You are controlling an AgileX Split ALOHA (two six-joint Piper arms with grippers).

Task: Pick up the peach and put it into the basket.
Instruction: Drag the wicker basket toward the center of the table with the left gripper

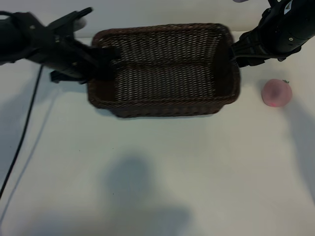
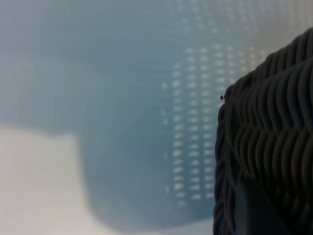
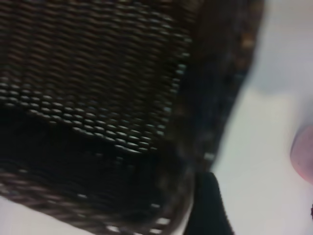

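The dark brown wicker basket stands at the back middle of the white table. My left gripper is shut on its left rim; in the left wrist view the woven wall fills one side, with a dark finger against it. The pink peach lies on the table to the right of the basket, apart from it. My right gripper hangs open over the basket's right rim, holding nothing. In the right wrist view one finger shows outside the basket wall, and the peach sits at the picture's edge.
A black cable runs down the table's left side. The table in front of the basket carries only soft shadows. The right arm's body stands just behind the peach.
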